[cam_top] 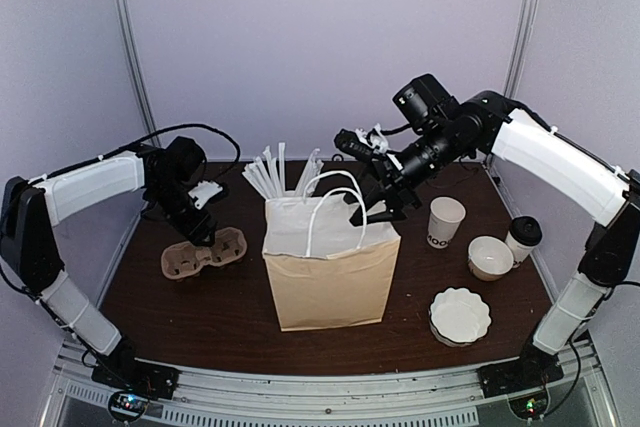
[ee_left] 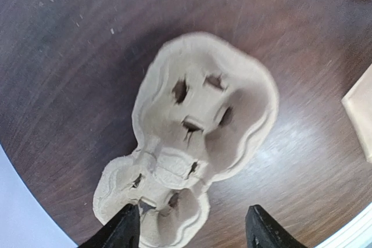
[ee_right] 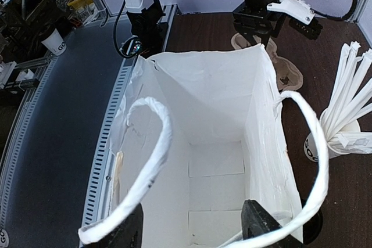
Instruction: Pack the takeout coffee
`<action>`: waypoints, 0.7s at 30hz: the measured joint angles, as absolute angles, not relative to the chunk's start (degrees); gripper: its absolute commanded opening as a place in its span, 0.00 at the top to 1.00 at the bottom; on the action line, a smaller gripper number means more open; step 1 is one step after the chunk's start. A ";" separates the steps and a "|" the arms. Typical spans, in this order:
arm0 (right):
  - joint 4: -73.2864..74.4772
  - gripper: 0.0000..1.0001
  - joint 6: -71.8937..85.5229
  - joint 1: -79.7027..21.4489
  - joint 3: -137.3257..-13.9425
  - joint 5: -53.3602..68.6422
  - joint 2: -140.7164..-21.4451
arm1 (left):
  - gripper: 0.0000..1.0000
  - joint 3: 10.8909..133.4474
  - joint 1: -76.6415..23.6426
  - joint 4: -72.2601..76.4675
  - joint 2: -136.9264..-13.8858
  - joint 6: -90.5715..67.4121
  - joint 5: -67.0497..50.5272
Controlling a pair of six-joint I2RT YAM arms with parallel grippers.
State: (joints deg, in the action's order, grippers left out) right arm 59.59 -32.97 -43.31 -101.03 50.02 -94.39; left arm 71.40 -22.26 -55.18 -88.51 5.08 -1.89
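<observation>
So the left gripper (ee_left: 192,233) sits wide open over the cup carrier (ee_left: 203,108), gripping nothing. The right gripper (ee_right: 192,230) is wide too, empty above the open paper bag (ee_right: 215,103).

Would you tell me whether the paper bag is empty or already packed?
Empty. The right wrist view looks down into the open paper bag and shows only bare white walls and floor.

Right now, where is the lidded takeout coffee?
In the top view, the takeout coffee stands on the far right side, close beside the white bowl on its left. The unlidded cup stands further left.
</observation>
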 measured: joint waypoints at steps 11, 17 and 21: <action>61.25 0.35 -34.26 -43.31 -102.30 50.70 -92.92 | 0.39 67.77 -22.26 -56.64 -91.22 16.67 1.39; 62.11 0.35 -34.59 -43.31 -102.50 51.00 -92.90 | 0.47 68.84 -21.39 -57.19 -97.08 18.98 1.04; 62.35 0.35 -34.76 -43.31 -102.50 51.09 -92.88 | 0.49 71.77 -20.05 -57.25 -100.62 19.73 0.86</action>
State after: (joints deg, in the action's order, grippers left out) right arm 62.35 -34.76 -43.31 -102.50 51.09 -92.88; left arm 71.77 -20.05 -57.25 -100.62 19.73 0.86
